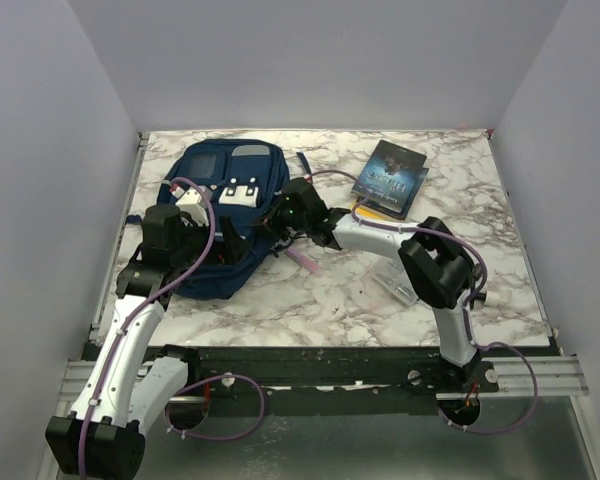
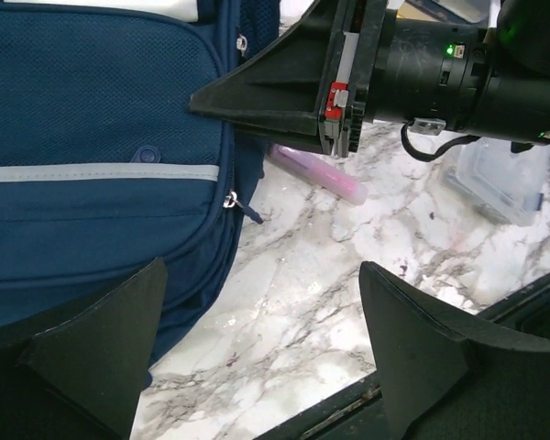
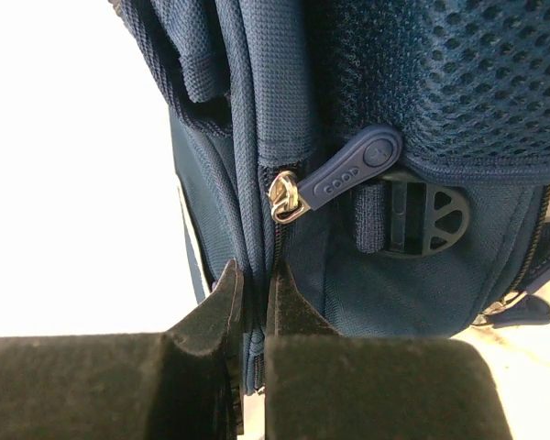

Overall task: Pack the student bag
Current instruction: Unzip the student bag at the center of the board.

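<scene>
I see the navy student bag [image 1: 220,168] lying flat at the back left of the white marble tabletop [image 1: 320,300], which is boxed in by plain pale walls [image 1: 310,60]. My left gripper [image 2: 261,275] hangs spread wide over the bag's edge. My right gripper [image 3: 252,289] is pinched on its zipper seam.

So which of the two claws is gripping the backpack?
The right claw: it is closed on a backpack seam below the zip pull. The left claw is open, holding nothing.

Student bag [image 2: 92,211] at left on marble table [image 2: 330,275]; left gripper [image 2: 261,275] spread wide below, right gripper [image 2: 257,101] at bag's edge, pink pen [image 2: 316,172] beside
</scene>
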Controlling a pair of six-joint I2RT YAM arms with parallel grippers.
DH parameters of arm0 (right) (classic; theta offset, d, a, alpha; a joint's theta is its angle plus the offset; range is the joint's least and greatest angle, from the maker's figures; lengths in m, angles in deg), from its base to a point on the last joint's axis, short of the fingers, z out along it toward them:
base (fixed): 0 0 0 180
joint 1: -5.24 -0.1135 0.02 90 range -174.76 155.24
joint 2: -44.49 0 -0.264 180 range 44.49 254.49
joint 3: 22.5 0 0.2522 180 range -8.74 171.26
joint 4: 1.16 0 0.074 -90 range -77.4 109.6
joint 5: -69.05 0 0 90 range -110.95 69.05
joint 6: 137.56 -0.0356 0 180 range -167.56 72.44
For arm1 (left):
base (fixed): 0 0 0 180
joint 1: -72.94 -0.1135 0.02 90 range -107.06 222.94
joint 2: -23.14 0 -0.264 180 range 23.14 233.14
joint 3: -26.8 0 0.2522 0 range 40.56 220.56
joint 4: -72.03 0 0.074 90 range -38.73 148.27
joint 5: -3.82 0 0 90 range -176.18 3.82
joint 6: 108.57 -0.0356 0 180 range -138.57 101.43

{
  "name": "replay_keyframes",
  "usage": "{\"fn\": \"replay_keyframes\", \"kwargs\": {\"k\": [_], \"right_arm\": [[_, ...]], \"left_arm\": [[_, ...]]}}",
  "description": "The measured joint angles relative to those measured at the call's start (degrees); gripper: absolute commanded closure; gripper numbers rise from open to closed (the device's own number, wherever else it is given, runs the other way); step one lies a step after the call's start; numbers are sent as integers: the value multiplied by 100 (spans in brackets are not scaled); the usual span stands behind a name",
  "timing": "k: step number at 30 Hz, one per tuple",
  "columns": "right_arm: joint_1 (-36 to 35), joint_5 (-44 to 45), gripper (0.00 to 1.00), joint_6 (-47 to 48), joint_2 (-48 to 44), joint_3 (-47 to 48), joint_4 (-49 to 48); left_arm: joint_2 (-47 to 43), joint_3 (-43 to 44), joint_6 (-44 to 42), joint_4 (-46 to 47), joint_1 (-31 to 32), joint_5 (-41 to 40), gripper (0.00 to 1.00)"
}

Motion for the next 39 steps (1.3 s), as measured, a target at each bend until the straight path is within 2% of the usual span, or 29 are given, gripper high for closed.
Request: {"fn": "replay_keyframes", "kwargs": {"k": [4,8,11,14,18,21,29,39], "right_arm": [[-2,72,99,-514,-275,-203,7],[-2,107,99,-1027,-369,-332,-72],[-4,122,99,-1405,-369,-393,-170],[-2,133,99,-1657,-369,-393,-216],[-20,175,99,-1921,-369,-400,-317],[-28,260,99,-2020,-398,-474,-389],[-35,439,99,-2070,-584,-673,-404],[-35,461,99,-2074,-588,-721,-446]], "left_arm": [[0,-31,345,138,55,354,21],[-17,-177,1163,251,284,588,30],[-24,-398,1797,243,402,479,39],[52,-444,2159,229,592,90,48],[138,-444,2546,254,1191,-1043,69],[221,-444,2806,339,1683,-2002,76],[686,-442,3108,481,2103,-3351,74],[1220,-234,3136,557,2378,-3797,63]]}}
